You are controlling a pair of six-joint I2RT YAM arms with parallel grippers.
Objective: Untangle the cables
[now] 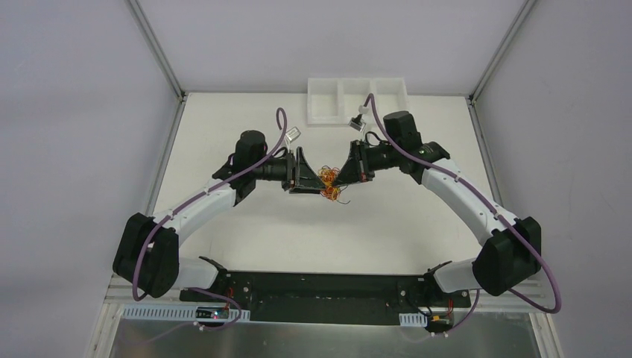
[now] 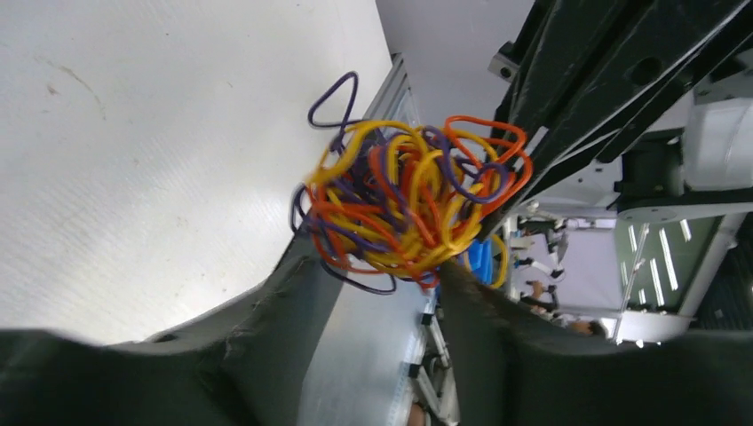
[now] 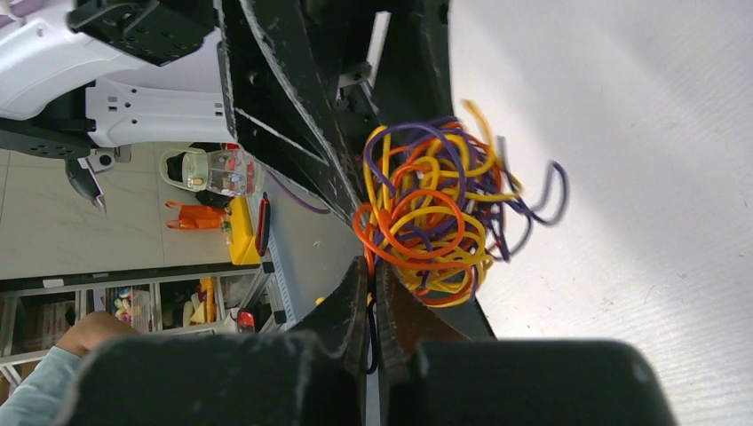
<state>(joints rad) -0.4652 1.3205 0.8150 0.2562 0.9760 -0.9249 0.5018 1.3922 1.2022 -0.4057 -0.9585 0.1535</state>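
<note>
A tangle of orange, yellow and purple cables hangs above the middle of the table, between the two grippers. My left gripper is open. In the left wrist view its fingers stand wide apart at the gripper, with the tangle resting at their tips. My right gripper is shut. In the right wrist view the gripper pinches orange and dark strands at the lower left edge of the tangle. A loose purple loop sticks out on the tangle's far side.
A white tray with three compartments stands at the back edge of the white table. Metal frame posts rise at the back corners. The arm bases sit on a black rail at the near edge.
</note>
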